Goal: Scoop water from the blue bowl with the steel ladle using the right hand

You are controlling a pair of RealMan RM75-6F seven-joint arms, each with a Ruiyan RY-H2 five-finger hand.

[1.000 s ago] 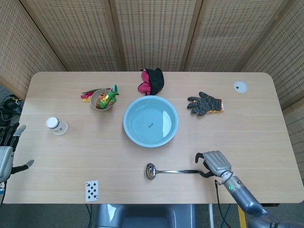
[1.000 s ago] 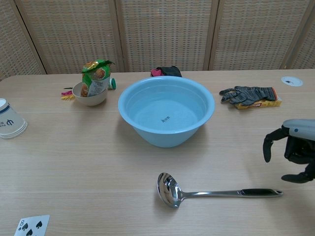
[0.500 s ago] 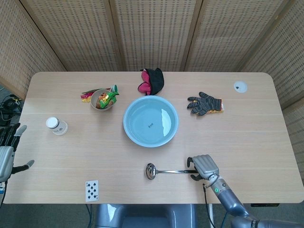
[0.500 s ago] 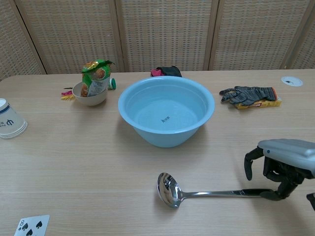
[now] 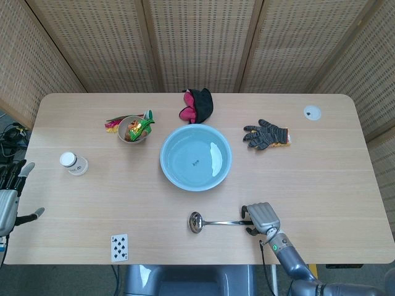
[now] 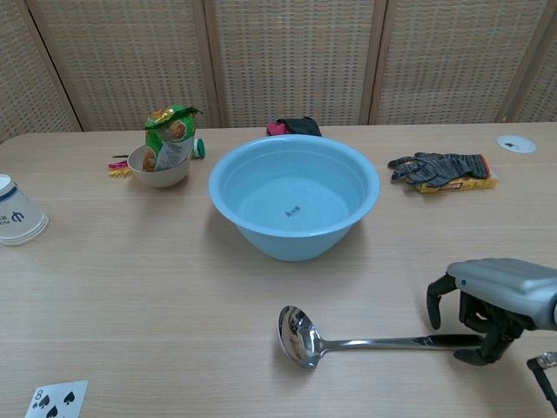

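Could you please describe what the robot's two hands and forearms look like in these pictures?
The right robot hand has a pale grey shell with black fingers; its grey metallic forearm carries a small green light and a thin black cable. The left robot hand looks grey too, with dark fingers tipped pale.

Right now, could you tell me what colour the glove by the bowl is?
Dark grey glove; chest view shows it best.

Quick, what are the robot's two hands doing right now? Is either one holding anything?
Left hand: open, holding nothing, off the table's left edge.
Right hand: fingers curled over the ladle handle's end; cannot tell if it grips it yet.
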